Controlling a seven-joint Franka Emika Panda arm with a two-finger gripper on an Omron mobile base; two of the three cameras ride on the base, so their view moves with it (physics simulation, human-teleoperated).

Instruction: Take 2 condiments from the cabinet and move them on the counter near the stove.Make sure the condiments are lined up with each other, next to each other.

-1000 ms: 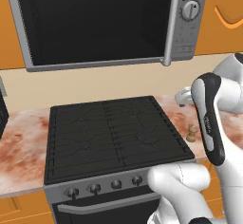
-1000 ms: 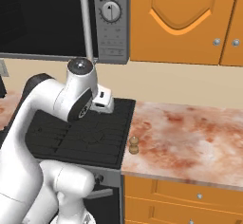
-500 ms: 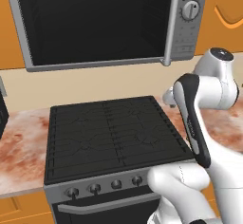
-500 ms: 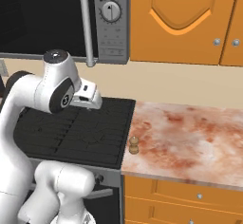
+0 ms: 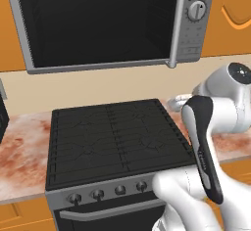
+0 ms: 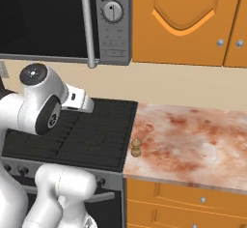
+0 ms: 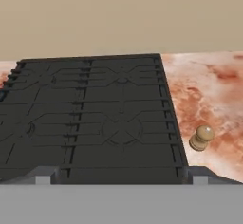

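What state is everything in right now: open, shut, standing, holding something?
Pepper mill: upright on the counter, just beside the stove.
Microwave: door shut.
Wall cupboard: doors shut.
Stove: nothing on its grates.
Tool: tips spread wide, holding nothing.

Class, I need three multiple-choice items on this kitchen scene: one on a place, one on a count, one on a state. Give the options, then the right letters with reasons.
1. Where does the small tan wooden pepper mill stand?
A. on the mottled counter beside the black gas stove
B. on the grates
C. inside the steel microwave

2. How many condiments are on the counter?
A. none
B. one
C. two

3. The mill is
A. upright
B. lying down
C. held

Answers: 1 A, it stands just off the stove's edge; 2 B, the mill alone is there; 3 A, knob uppermost, nothing touches it.
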